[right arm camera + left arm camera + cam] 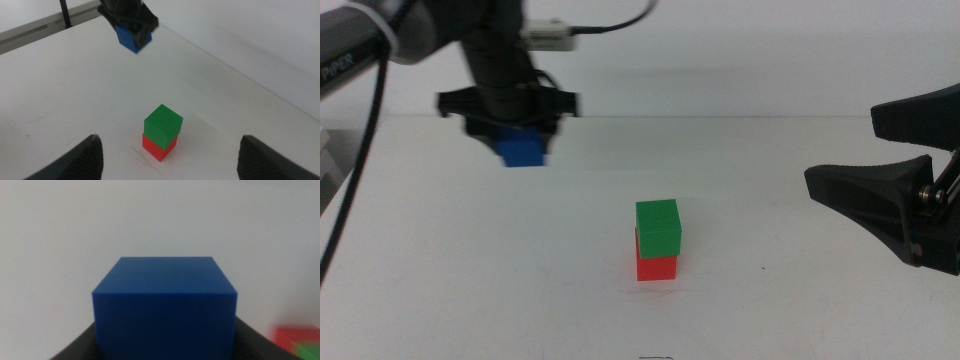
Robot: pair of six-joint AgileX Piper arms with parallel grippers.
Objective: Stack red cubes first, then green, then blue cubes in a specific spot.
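Three matte, plain-faced cubes, same size. Green cube [657, 226] sits on red cube [657, 265] mid worktop [800, 310], slightly offset. Blue cube [523, 150] is up off the white worktop, pinched betw. dark jaws of left gripper [510, 128], well apart from the stack, back-left. Right gripper [890, 170] at right edge, jaws spread wide, nothing betw. them; stack lies near, ahead of them.

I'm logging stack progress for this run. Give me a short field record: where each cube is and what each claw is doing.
red cube: on the table, bottom of stack
green cube: on the red cube, slightly skewed
blue cube: held above the table, away from the stack
left claw: shut on the blue cube
right claw: open, waiting near the stack
stack: two of three
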